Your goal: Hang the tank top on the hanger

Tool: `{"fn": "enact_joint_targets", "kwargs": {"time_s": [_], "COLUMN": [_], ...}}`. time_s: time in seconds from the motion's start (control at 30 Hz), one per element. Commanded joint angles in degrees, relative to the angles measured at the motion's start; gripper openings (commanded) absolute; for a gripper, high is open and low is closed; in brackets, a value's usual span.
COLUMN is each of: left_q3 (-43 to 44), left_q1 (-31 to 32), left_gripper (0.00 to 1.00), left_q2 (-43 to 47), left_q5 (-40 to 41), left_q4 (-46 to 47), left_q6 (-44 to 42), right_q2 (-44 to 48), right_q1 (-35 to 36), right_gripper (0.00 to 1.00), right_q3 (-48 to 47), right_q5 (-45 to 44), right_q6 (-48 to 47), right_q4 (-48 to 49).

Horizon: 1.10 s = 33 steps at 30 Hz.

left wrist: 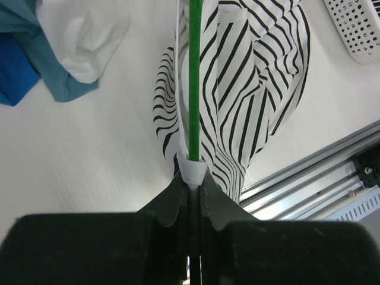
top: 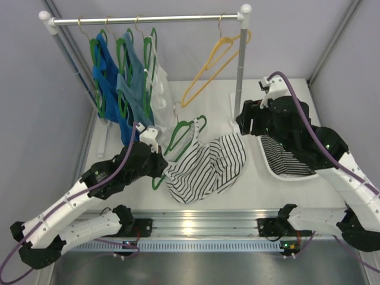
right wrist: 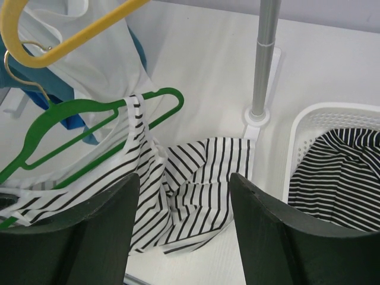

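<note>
At the near edge runs a ribbed aluminium rail (top: 202, 224); just beyond it the left gripper (left wrist: 193, 178) has its black fingers (left wrist: 172, 202) pressed nearly together on the slim green triangular hanger (left wrist: 195, 77), with a fold of white fabric pinched at the tips; the top view shows only that gripper's body over the hanger's near-left end, not this grip.

The white tank top with thin dark stripes (top: 205, 169) lies crumpled on the white table (top: 249, 190) between the two arms, its left edge touching the hanger; the right wrist and top views show a strap laid across the hanger's bars.

The right gripper (right wrist: 184, 184) hangs above the tank top's far-right part, its fingers (right wrist: 89, 237) spread wide and holding nothing.

To the right stands a white perforated plastic basket (right wrist: 297, 142) holding a darker striped cloth (right wrist: 338, 172).

Farthest, a metal clothes rack (top: 148, 19) carries plain blue tops (top: 110, 77), a plain white top (top: 160, 86) and a bare yellow hanger (top: 214, 65).
</note>
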State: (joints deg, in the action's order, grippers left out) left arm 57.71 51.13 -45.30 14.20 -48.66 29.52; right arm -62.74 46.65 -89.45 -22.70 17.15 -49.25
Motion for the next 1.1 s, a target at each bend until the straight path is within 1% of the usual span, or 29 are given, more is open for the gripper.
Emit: {"fn": "enact_joint_targets", "kwargs": {"time_s": [0.0,0.13,0.27,0.4,0.47,0.67,0.7,0.77,0.93,0.97,1.0,1.03,1.07], "left_q3": [3.46,4.34,5.65,7.06,6.97,9.78,11.44,13.47,22.16,23.83,27.33,29.10,30.78], "left_q1": [-0.07,0.02,0.02,0.02,0.02,-0.07,-0.07,-0.07,-0.16,-0.16,-0.68,-1.12,-2.86], "left_gripper": [0.00,0.00,0.00,0.00,0.00,0.00,0.00,0.00,0.00,0.00,0.00,0.00,0.00], "left_q2": [-0.32,-0.58,-1.63,-3.48,-3.74,-5.85,-6.55,-9.18,-15.24,-16.22,-18.40,-19.47,-20.43], "left_q5": [-1.71,-5.57,-7.77,-11.02,-11.21,-1.64,1.42,3.46,10.75,13.64,14.71,15.15,14.29], "left_q4": [8.14,8.67,8.50,8.23,9.11,7.36,6.40,5.51,3.06,2.53,2.17,1.56,1.21], "left_q6": [-3.41,-7.00,-9.29,-10.62,-10.88,-9.40,-8.96,-8.60,-8.68,-8.77,-8.95,-9.39,-9.74], "right_q2": [2.44,3.94,4.91,5.61,6.05,6.40,6.40,6.49,6.49,6.40,6.40,6.49,6.40], "right_q1": [-0.86,-0.86,-0.95,-0.95,-0.95,-1.04,-1.04,-1.04,-1.13,-1.13,-1.13,-1.04,-1.13], "right_gripper": [0.62,0.62,0.62,0.62,0.62,0.62,0.62,0.62,0.62,0.62,0.62,0.62,0.62], "right_q3": [1.03,2.09,3.05,3.67,3.93,4.02,3.93,3.76,3.32,3.23,3.23,3.14,3.05], "right_q5": [-0.94,-2.08,-2.53,-2.79,-3.14,-3.58,-3.58,-3.49,-3.32,-3.14,-3.14,-3.23,-3.23], "right_q6": [0.43,0.61,0.96,1.13,1.22,1.14,1.13,1.05,0.87,0.87,0.70,0.70,0.61], "right_q4": [0.74,0.30,0.30,0.21,0.21,-0.14,-0.14,-0.05,-0.05,-0.05,-0.05,-0.05,0.03]}}
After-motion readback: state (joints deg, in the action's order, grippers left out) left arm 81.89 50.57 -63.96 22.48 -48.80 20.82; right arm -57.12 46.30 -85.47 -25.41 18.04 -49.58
